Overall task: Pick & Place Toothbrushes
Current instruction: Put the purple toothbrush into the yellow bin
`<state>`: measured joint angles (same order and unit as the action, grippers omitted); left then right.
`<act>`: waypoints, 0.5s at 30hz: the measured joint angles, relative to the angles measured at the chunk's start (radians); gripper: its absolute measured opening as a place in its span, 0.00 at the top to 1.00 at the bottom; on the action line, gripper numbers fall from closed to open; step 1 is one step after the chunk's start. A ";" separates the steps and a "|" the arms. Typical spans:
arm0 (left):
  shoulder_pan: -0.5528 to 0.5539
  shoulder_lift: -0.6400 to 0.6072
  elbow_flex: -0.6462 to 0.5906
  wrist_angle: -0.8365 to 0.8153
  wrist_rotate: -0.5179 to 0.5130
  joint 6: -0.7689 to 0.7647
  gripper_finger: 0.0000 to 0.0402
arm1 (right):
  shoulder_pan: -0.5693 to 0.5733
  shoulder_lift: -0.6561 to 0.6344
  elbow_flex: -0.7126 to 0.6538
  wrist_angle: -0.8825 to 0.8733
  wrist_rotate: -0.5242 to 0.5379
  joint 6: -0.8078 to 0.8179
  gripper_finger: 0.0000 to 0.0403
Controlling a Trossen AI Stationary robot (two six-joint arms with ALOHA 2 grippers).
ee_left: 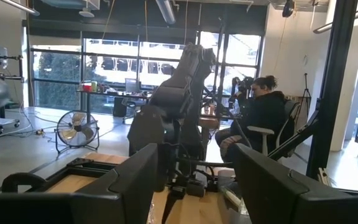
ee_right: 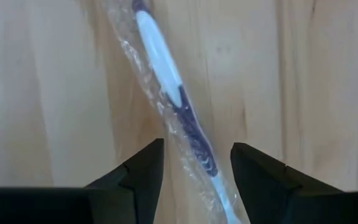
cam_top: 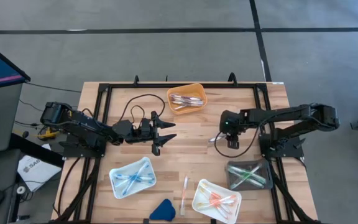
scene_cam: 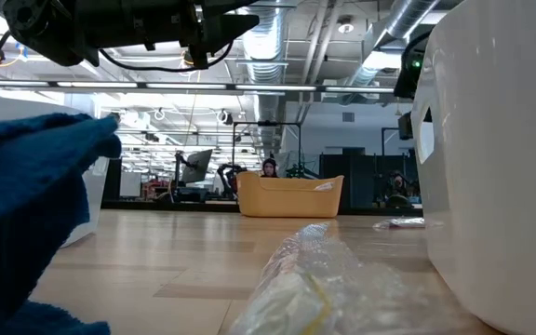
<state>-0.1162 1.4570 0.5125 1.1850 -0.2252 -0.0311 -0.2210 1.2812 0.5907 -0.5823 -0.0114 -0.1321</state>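
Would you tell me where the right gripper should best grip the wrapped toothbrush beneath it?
Probably at the dark mid-handle of the toothbrush, from straight above. It lies flat on the table, slanting between the open fingers of the right gripper, so closing across the narrow handle should pinch it.

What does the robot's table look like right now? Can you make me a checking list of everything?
Surface: wooden table with a black frame around it.
Job's things: orange tray, blue tray, white tray and dark tray each hold toothbrushes; a wrapped toothbrush lies under the right gripper; another loose toothbrush lies between the blue and white trays.
Clutter: a dark-blue wedge at the near edge.
Grippers: left gripper open, up off the table, empty; right gripper open, pointing down, one finger on each side of the wrapped toothbrush.
Cables: a black cable loops over the table by the left arm.
Surroundings: a person sits in the room behind.
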 joint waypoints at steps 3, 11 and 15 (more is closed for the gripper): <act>0.000 0.000 0.000 0.000 0.000 0.000 0.49 | -0.005 0.000 -0.009 0.021 0.001 0.001 0.55; 0.000 0.000 0.000 -0.002 0.000 0.000 0.49 | -0.012 0.058 -0.010 0.023 0.004 0.010 0.55; 0.000 0.000 0.000 -0.004 0.001 0.000 0.49 | -0.012 0.150 -0.003 0.019 -0.001 0.020 0.55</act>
<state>-0.1163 1.4569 0.5125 1.1812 -0.2245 -0.0311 -0.2330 1.4316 0.5873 -0.5638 -0.0119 -0.1116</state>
